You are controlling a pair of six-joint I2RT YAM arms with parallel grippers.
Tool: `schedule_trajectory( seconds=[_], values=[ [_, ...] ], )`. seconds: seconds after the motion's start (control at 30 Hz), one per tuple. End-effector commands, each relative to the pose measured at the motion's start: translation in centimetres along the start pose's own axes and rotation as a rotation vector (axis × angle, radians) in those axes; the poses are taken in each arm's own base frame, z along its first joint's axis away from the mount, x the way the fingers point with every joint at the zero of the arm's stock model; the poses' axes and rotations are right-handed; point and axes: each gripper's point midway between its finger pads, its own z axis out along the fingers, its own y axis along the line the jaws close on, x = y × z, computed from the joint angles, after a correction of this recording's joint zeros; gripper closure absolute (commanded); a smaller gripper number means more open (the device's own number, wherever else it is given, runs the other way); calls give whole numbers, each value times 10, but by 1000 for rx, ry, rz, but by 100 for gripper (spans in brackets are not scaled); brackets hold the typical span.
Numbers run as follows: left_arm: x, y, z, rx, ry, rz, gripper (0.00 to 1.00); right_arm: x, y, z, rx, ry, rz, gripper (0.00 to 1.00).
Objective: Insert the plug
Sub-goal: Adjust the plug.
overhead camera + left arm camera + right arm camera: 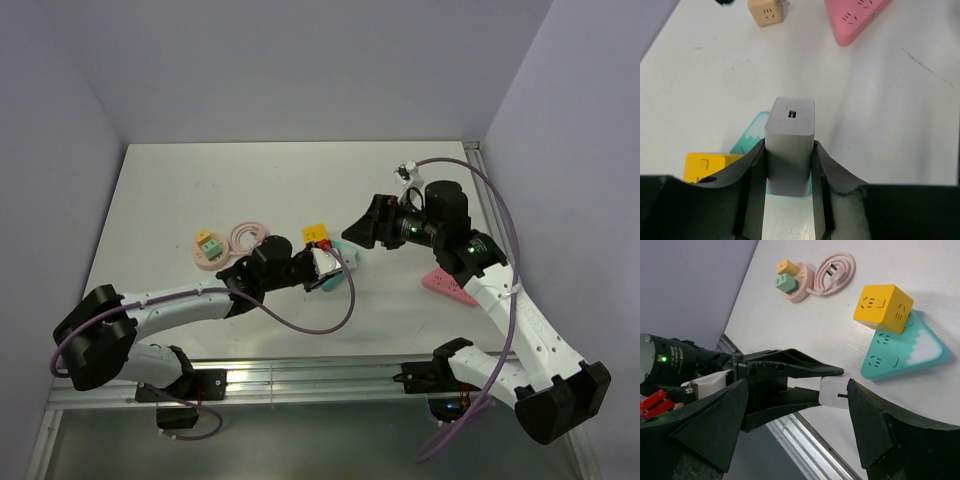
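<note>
The plug [785, 283] sits on, perhaps plugged into, a round pink base [802, 288] at the table's left side, beside an orange-yellow piece [787, 267] (a coiled pink cord lies right beside the base). Well to its right, the left gripper [789, 167] pinches a white block [790, 120] over a teal triangular strip [910, 357]. The right gripper [358, 230] stands spread but still short of the block. The table [200, 180] is white and the walls [300, 60] lavender.
</note>
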Motion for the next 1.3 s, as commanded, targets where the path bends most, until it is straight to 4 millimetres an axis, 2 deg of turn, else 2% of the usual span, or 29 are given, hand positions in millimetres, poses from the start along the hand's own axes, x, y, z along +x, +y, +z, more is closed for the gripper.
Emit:
schedule_trajectory(
  seconds=[0.0, 0.2, 0.23, 0.3, 0.4, 0.43, 0.57, 0.63, 0.7, 0.73, 0.8, 0.87, 0.9, 0.97, 1.0, 1.03, 1.17, 1.23, 1.27],
  values=[
    [-19, 5, -5, -41, -69, -53, 100, -10, 5, -2, -41, -55, -16, 13],
    [-27, 7, -25, -113, -170, -159, 100, -8, -22, 8, -5, -87, 25, 28],
    [-33, 9, -31, -135, -211, -168, 100, -6, -27, 12, -9, -93, 31, 31],
    [-33, 13, -38, -178, -253, -186, 100, -4, -29, 16, -36, -81, 40, 33],
    [-31, 13, -47, -209, -308, -214, 100, 4, -33, 26, -79, -53, 51, 43],
    [-27, 12, -47, -210, -307, -225, 100, 7, -36, 31, -84, -47, 45, 46],
    [-23, 14, -39, -222, -310, -241, 100, 11, -47, 38, -72, -42, 18, 47],
    [-15, 14, -35, -230, -312, -247, 100, 17, -44, 40, -122, -36, 0, 51],
    [-19, 16, -34, -240, -357, -238, 100, 24, -41, 43, -168, -11, 1, 54],
    [-13, 15, -30, -238, -344, -234, 100, 27, -39, 43, -192, 0, 1, 58],
    [-14, 17, -24, -240, -348, -221, 100, 31, -40, 44, -195, 12, 3, 59],
    [-5, 16, -17, -236, -326, -225, 100, 36, -40, 43, -213, 22, 4, 61],
    [-7, 17, -15, -234, -337, -225, 100, 37, -39, 43, -219, 27, 10, 60],
    [-6, 17, -14, -235, -341, -232, 100, 41, -43, 45, -202, 40, 27, 33],
    [-9, 19, -15, -241, -353, -238, 100, 44, -46, 45, -193, 44, 31, 14],
    [-10, 19, -16, -242, -357, -244, 100, 44, -48, 45, -190, 35, 30, 10],
    [-16, 28, -20, -271, -344, -340, 100, 49, -49, 41, -206, -16, 16, 9],
    [-33, 35, -26, -287, -369, -403, 100, 51, -47, 38, -220, -39, -8, 8],
    [-31, 34, -28, -279, -349, -427, 100, 52, -47, 37, -230, -47, -21, 8]
  ],
)
